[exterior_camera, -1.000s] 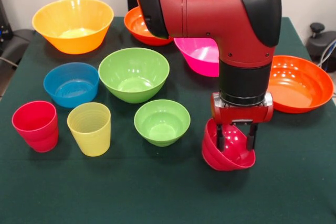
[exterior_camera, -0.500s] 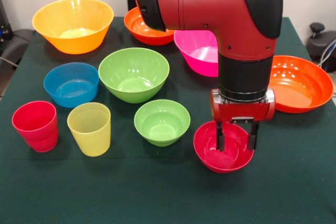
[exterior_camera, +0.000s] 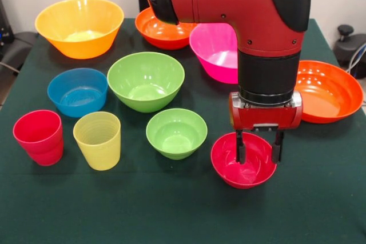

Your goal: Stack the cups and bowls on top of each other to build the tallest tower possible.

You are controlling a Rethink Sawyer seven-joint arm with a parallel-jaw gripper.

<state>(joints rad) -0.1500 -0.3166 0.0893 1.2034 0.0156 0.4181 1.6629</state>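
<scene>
Spread wide, our hand point(exterior_camera: 258, 154) hangs with both fingers point(exterior_camera: 242, 151) just above the upright red bowl point(exterior_camera: 243, 164), gripping nothing we can see. That bowl sits on the dark green tabletop point(exterior_camera: 171, 210), just beside the small green bowl point(exterior_camera: 176, 132). We read no writing anywhere.
</scene>
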